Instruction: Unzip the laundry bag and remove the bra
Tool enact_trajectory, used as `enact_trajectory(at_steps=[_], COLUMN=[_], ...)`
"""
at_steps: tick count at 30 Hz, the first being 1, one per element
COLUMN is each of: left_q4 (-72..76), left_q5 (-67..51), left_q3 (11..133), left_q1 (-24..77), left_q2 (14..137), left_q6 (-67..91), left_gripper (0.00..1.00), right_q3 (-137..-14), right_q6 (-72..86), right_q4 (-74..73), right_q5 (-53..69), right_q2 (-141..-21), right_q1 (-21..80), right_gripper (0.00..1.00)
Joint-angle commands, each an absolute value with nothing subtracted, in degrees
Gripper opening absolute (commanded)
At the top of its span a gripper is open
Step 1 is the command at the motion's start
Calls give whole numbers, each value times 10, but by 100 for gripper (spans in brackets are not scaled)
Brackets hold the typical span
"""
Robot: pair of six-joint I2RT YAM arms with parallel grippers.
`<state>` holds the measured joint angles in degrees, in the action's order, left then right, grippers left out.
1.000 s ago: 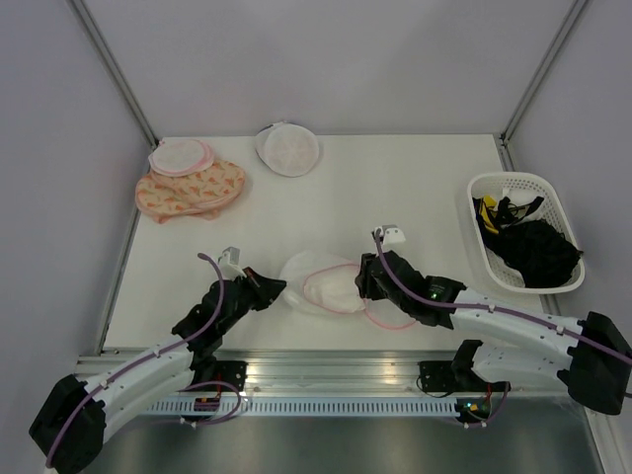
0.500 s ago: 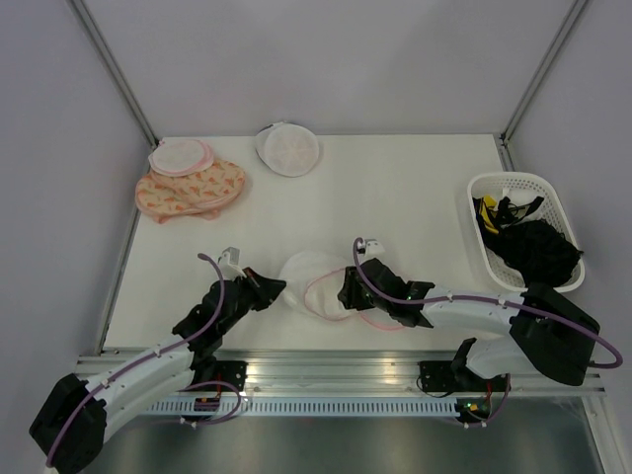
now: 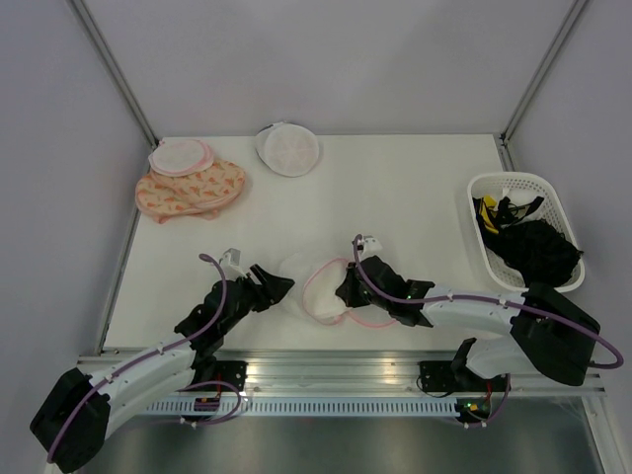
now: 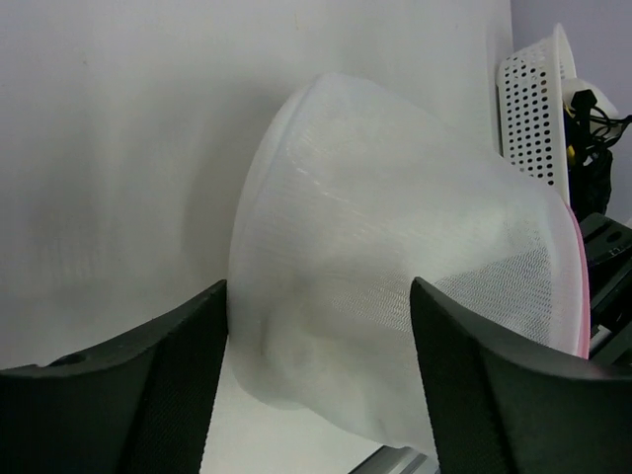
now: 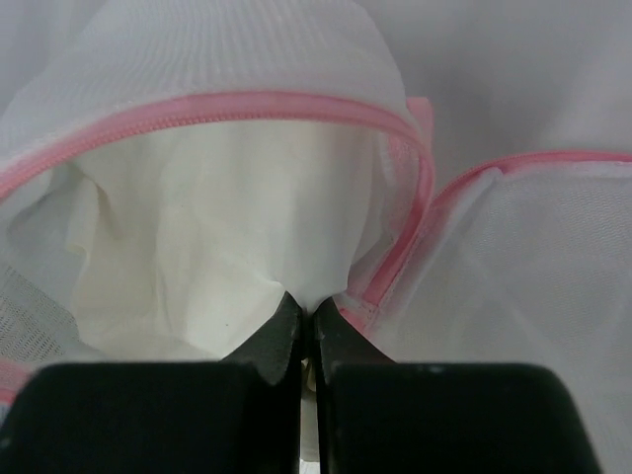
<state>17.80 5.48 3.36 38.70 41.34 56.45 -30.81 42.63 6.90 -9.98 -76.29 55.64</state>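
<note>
bag [image 3: 318, 288] mouth right | l end effector [image 3: 280, 290] spread | r end effector [image 5: 307, 318] pinching bra [image 5: 227, 247]

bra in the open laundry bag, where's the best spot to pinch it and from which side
Pinch the loose fold of the bra nearest the mouth, coming in through the open pink-rimmed side of the laundry bag. The cream fabric bunches to a thin point there, where the right gripper is shut on it; mesh covers every other side.
</note>
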Motion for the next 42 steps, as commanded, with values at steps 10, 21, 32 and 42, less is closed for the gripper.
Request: enact_trajectory(at_steps=[10,21,32,42], left_q4=[200,203,193,212], left_q5=[70,71,70,61], left_q3=[29,32,30,31], left_q1=[388,388,388,388], left_q2=[409,407,402,414], left_q6=[578,582,582,585], left_gripper=[86,86,86,86], right_q3=[-352,-380,-323,-330], right_q6=[376,246,297,361], right_q4=[12,2,101,55], right_q5=[-32,218,-14,-69], right_q2=[-674,-665,-461,-505], right_q1=[557,557,556,555], right_gripper=[1,1,0,1])
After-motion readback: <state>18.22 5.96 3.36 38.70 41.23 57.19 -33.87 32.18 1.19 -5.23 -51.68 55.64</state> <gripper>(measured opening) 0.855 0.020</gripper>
